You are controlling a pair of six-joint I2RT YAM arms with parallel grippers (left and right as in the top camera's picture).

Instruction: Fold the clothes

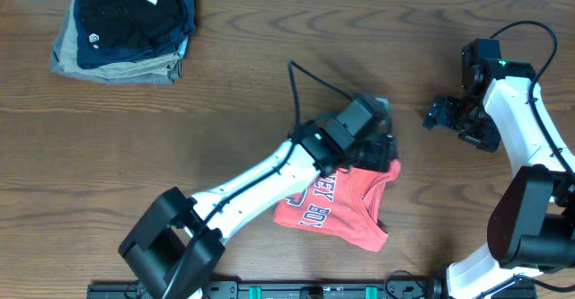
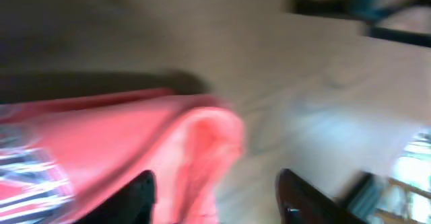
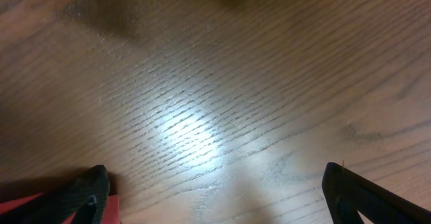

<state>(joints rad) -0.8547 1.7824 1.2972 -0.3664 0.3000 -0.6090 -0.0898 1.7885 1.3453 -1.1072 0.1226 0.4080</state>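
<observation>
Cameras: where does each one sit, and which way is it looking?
Overhead: fixed above the table, looking straight down; both arms show.
Left wrist: on the left arm, looking past the left gripper at the red T-shirt; blurred.
Right wrist: on the right arm, facing bare wood past the right gripper.
Shared: overhead and left wrist both show the T-shirt.

You've got a wood-grain table (image 1: pixel 225 110), smooth with a semi-gloss finish; lamp glare shows on it in the right wrist view. T-shirt (image 1: pixel 359 220) is soft matt cloth, lettering (image 1: pixel 313 212) a flat navy-and-white print. Folded garments (image 1: pixel 126 25) are matt cloth. Arm shells (image 1: pixel 260 175) are smooth white plastic. Right gripper (image 3: pixel 215 200) fingers (image 3: pixel 77 198) are matt black.
</observation>
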